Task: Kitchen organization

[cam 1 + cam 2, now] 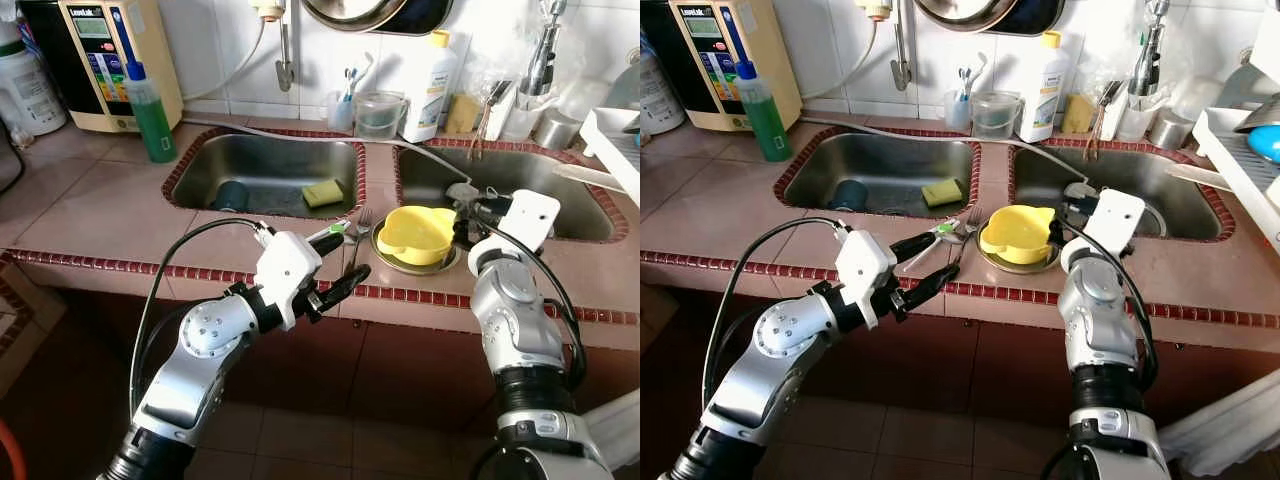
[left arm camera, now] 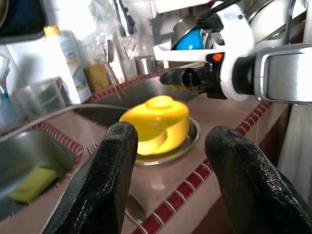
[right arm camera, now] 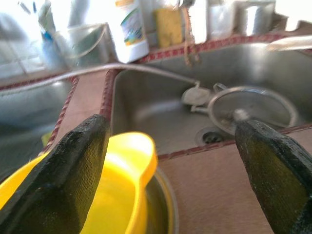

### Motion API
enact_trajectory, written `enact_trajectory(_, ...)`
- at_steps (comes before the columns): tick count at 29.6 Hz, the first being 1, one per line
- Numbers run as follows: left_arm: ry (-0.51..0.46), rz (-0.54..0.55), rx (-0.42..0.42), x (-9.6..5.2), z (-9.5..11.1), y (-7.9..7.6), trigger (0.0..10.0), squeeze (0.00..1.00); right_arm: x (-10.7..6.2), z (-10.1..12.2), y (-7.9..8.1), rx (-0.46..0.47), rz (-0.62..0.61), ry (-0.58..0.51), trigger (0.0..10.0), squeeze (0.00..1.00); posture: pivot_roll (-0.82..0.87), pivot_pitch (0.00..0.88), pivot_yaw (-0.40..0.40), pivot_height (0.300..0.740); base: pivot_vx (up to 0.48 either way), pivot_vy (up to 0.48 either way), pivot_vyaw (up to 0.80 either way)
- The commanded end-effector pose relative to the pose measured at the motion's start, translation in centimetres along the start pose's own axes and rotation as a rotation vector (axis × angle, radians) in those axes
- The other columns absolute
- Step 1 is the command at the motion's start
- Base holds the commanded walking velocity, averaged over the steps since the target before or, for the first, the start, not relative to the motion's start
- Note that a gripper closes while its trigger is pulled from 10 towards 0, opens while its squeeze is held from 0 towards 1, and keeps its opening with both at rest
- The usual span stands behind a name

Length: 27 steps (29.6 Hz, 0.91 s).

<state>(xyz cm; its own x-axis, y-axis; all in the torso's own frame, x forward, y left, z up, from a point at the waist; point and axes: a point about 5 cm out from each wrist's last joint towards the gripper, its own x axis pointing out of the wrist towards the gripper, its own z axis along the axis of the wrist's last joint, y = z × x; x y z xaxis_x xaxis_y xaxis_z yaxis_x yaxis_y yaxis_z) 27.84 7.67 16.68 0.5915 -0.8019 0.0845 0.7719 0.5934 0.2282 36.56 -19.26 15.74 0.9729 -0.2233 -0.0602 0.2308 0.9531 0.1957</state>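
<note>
A yellow plastic bowl sits in a shallow metal dish on the tiled strip between the two sinks. A fork and a green-handled utensil lie just left of the dish. My left gripper hovers open at the counter's front edge, left of the fork, pointing toward the bowl. My right gripper is open just right of the bowl, at the near edge of the right sink. Its fingers stand wide apart, and one is beside the bowl's rim.
The left sink holds a yellow sponge and a dark cup. A strainer lies in the right sink. A green bottle, a white bottle and cups line the back wall. A dish rack stands far right.
</note>
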Motion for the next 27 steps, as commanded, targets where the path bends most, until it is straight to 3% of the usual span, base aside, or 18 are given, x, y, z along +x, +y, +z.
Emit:
enact_trajectory(1, -0.007, 0.017, 0.002, -0.2, 0.4, 0.1, 10.0, 0.00, 0.4, 0.2, 0.1, 0.018, 0.021, 0.023, 10.0, 0.00, -0.12, 0.072, -0.004, 0.740, 0.000, 0.000, 0.00)
enact_trajectory(13, 0.005, 0.051, -0.006, -0.9, 0.6, 0.0, 10.0, 0.00, 1.5, 0.5, 1.2, 0.066, 0.099, 0.080, 9.7, 0.00, -0.09, 0.092, -0.018, 0.740, 0.000, 0.000, 0.00)
enact_trajectory(14, 0.005, 0.052, -0.006, -0.9, 0.7, -0.1, 10.0, 0.00, 1.4, 0.5, 1.3, 0.074, 0.107, 0.087, 5.1, 0.00, -0.09, 0.096, -0.022, 0.740, 0.000, 0.000, 0.00)
enact_trajectory(16, 0.004, 0.053, -0.006, -0.9, 0.7, -0.1, 10.0, 0.00, 1.4, 0.4, 1.4, 0.071, 0.109, 0.097, 4.9, 0.00, -0.09, 0.096, -0.022, 0.740, 0.000, 0.000, 0.00)
enact_trajectory(17, 0.004, 0.054, -0.006, -0.8, 0.7, -0.1, 10.0, 0.00, 1.4, 0.3, 1.5, 0.069, 0.112, 0.106, 4.0, 0.00, -0.09, 0.096, -0.024, 0.740, 0.000, 0.000, 0.00)
enact_trajectory(20, 0.002, 0.056, -0.005, -0.8, 0.7, 0.0, 10.0, 0.00, 1.2, -0.1, 1.6, 0.066, 0.118, 0.119, 4.0, 0.00, -0.09, 0.096, -0.026, 0.740, 0.000, 0.000, 0.00)
enact_trajectory(21, 0.003, 0.058, -0.004, -0.8, 0.8, 0.0, 10.0, 0.00, 1.1, -0.3, 1.7, 0.066, 0.119, 0.127, 3.4, 0.00, -0.09, 0.096, -0.026, 0.740, 0.000, 0.000, 0.00)
enact_trajectory(22, 0.003, 0.059, -0.005, -0.8, 0.8, 0.0, 10.0, 0.00, 1.1, -0.5, 1.7, 0.066, 0.119, 0.132, 1.6, 0.00, -0.09, 0.096, -0.026, 0.740, 0.000, 0.000, 0.00)
enact_trajectory(23, 0.003, 0.059, -0.005, -0.8, 0.8, 0.0, 10.0, 0.00, 1.0, -0.6, 1.7, 0.073, 0.121, 0.139, 0.9, 0.00, -0.09, 0.096, -0.026, 0.740, 0.000, 0.000, 0.00)
enact_trajectory(24, 0.002, 0.059, -0.005, -0.8, 0.8, 0.0, 10.0, 0.00, 1.0, -0.7, 1.8, 0.078, 0.122, 0.143, 0.9, 0.00, -0.09, 0.096, -0.026, 0.740, 0.000, 0.000, 0.00)
enact_trajectory(25, 0.002, 0.060, -0.005, -0.8, 0.9, 0.0, 10.0, 0.00, 0.9, -1.0, 1.9, 0.079, 0.126, 0.150, 0.0, 0.00, -0.09, 0.096, -0.026, 0.740, 0.000, 0.000, 0.00)
enact_trajectory(27, 0.002, 0.060, -0.005, -0.8, 0.9, 0.0, 10.0, 0.00, 0.8, -1.2, 2.0, 0.074, 0.128, 0.151, 0.0, 0.00, -0.09, 0.096, -0.026, 0.740, 0.000, 0.000, 0.00)
